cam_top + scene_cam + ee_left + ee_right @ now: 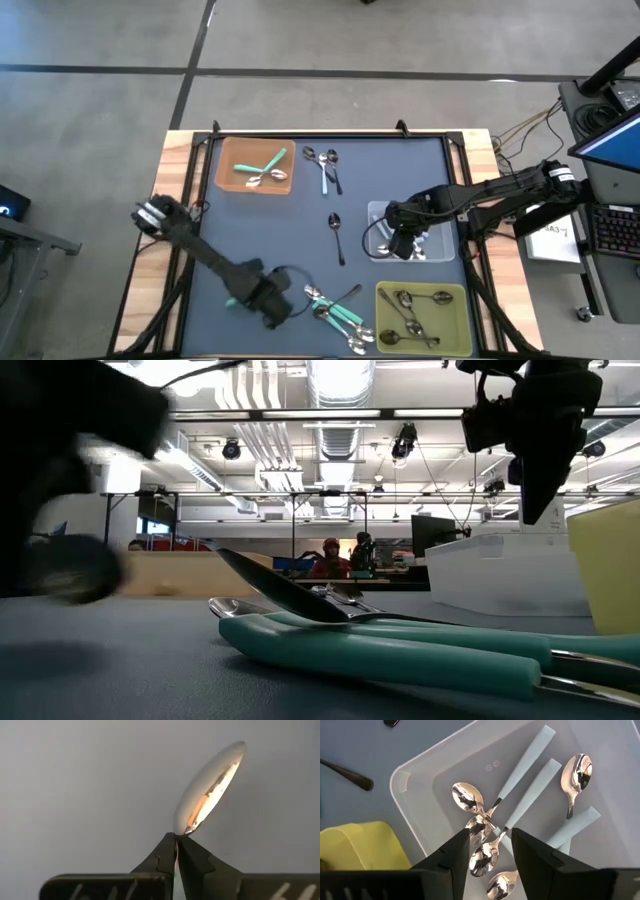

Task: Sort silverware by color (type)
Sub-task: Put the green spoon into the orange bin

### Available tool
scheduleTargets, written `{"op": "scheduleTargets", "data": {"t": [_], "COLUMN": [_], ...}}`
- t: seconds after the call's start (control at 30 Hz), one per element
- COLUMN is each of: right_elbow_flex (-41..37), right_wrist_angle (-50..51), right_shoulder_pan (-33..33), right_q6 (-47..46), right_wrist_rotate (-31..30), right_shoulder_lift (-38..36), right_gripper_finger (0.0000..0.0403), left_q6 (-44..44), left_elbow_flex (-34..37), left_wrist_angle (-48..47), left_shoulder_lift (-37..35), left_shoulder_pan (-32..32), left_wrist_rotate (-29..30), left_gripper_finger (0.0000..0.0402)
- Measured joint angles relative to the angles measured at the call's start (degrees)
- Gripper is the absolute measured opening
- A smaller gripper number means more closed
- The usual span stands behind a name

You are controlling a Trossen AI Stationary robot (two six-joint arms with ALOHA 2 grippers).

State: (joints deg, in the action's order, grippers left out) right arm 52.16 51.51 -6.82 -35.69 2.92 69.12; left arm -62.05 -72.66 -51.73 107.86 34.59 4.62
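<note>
Left gripper (176, 839) jaws are clenched on a spoon (210, 787), bowl projecting beyond the tips. Right gripper (490, 840) jaws stand released above light-blue spoons (530, 800) in the clear tray (415, 795).

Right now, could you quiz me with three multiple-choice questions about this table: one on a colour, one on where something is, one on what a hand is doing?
1. What colour are the handles of the spoons in the orange-brown tray?
A teal
B red
C black

2. Which tray is the right hand hanging over?
A the orange-brown tray
B the clear tray
C no tray at all

3. What is the left hand doing?
A wide open and empty
B shut on a spoon
C resting inside a tray

Answers:
1 A: the high view shows teal handles crossed in that tray.
2 B: its wrist view looks past open fingers into the clear tray.
3 B: its wrist view shows the fingertips pinched together with a shiny spoon bowl sticking out.
</note>
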Motion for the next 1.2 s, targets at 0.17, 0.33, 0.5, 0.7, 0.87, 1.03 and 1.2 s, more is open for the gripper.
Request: {"op": "scheduleTargets", "data": {"t": [0.17, 0.33, 0.5, 0.7, 0.87, 1.03, 1.2], "right_elbow_flex": [0.0, 0.0, 0.0, 0.0, 0.0, 0.0, 0.0], "right_wrist_angle": [-0.01, 0.0, 0.0, -0.02, -0.23, -0.83, -1.11], "right_shoulder_pan": [0.49, 1.21, 2.45, 2.92, 3.27, 4.54, 5.83], "right_q6": [4.61, 6.54, 6.44, 6.01, 2.92, -1.02, -4.16], "right_wrist_rotate": [-0.65, -5.22, -6.6, -9.09, -11.88, -13.83, -15.99], "right_shoulder_lift": [-0.01, -0.02, -0.02, -0.02, -0.02, -0.02, -0.02], "right_gripper_finger": [0.0137, 0.0137, 0.0137, 0.0137, 0.0137, 0.0137, 0.0137], "left_q6": [10.55, 20.65, 32.13, 45.85, 56.41, 61.39, 64.27], "left_elbow_flex": [-3.79, -6.12, -6.63, -6.12, -4.63, 1.73, 7.64], "left_wrist_angle": [-5.78, -6.52, -6.61, -6.35, -5.51, -1.14, 5.15], "left_shoulder_lift": [0.0, 0.0, -0.27, -3.3, -8.78, -14.51, -17.91], "left_shoulder_pan": [-10.45, -21.15, -31.16, -42.24, -51.5, -62.21, -70.11], "left_wrist_rotate": [6.53, 12.85, 14.5, 16.97, 17.6, 17.19, 9.52], "left_gripper_finger": [0.0001, 0.0001, 0.0001, 0.0001, 0.0, 0.0, 0.0]}}
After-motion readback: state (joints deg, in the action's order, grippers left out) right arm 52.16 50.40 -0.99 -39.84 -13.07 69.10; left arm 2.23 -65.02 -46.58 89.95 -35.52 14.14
